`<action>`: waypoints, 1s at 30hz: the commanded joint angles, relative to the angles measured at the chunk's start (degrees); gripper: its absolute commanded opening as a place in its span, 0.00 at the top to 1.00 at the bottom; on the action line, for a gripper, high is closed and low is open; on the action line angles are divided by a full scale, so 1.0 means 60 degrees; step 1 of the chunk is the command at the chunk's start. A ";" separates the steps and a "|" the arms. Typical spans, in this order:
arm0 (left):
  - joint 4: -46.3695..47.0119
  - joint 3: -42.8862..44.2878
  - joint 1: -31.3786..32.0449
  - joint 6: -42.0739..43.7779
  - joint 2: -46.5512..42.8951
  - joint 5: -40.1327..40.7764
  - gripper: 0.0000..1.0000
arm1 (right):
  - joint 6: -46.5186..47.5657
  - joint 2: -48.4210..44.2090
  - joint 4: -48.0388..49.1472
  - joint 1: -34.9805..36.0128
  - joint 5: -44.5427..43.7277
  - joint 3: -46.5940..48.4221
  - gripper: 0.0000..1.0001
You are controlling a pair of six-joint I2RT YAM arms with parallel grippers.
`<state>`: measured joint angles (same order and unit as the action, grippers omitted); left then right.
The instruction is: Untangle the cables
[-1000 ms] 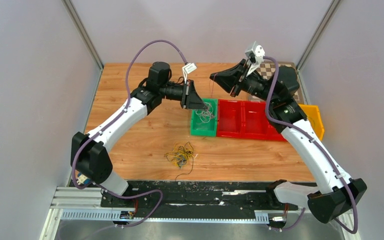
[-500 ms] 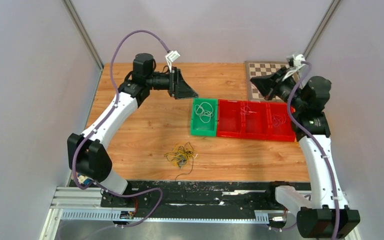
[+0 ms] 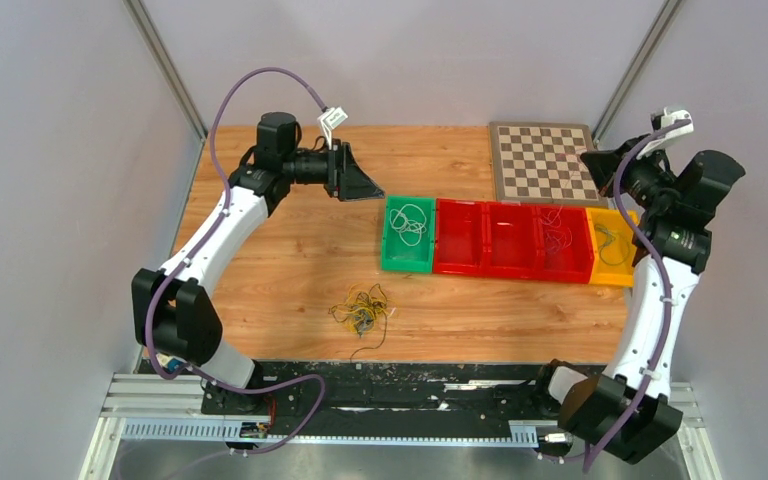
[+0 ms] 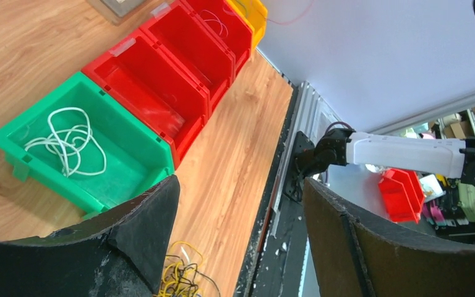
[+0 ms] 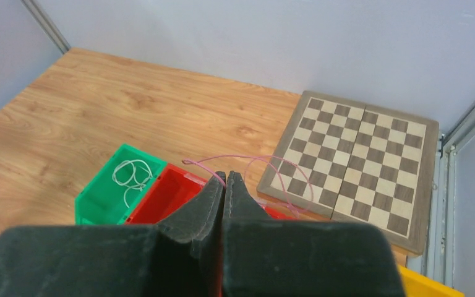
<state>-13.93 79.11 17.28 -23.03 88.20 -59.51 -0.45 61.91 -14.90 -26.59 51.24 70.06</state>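
Note:
The cables (image 3: 362, 308) lie as a small yellow, dark and white snarl on the wooden table near the front; their edge shows in the left wrist view as the cables (image 4: 182, 275). A loose white cable (image 3: 410, 222) (image 4: 65, 139) rests in the green bin (image 3: 407, 262). My left gripper (image 3: 363, 186) (image 4: 240, 182) hangs open and empty, up and left of that bin. My right gripper (image 3: 590, 158) (image 5: 224, 176) is raised at the far right, by the chessboard. It is shut on a thin pink cable (image 5: 266, 162) that loops out from its tips.
A row of bins runs right from the green one: red bins (image 3: 510, 268), the last one holding thin wires, then a yellow bin (image 3: 615, 277) with a wire. A chessboard (image 3: 543, 160) lies at the back right. Grey walls close in the left, right and back sides.
My left gripper opened over the green bin and drew back to the left, and a white cable now lies loose in that bin. My right arm swung right, uncovering the chessboard and yellow bin.

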 commanded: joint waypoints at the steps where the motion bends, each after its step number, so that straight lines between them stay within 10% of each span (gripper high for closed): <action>1: 0.0320 0.0066 0.0020 0.0206 -0.0112 -0.0305 0.20 | 0.0933 0.0711 -0.0354 -0.0184 0.0266 0.0329 1.00; 16: -0.0036 -0.0246 0.0005 0.0793 -0.0171 -0.0180 0.21 | 0.5803 0.1778 -0.0705 -0.0748 -0.1180 -0.2135 1.00; 30: -0.0449 -0.0568 -0.0074 0.1076 -0.0059 -0.0006 0.21 | 0.6968 0.4701 -0.2184 -0.0259 -0.2073 -0.1431 1.00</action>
<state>-15.49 75.90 17.15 -19.31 88.29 -59.72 39.18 84.79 -23.70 -30.92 39.40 57.30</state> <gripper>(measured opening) 0.793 0.003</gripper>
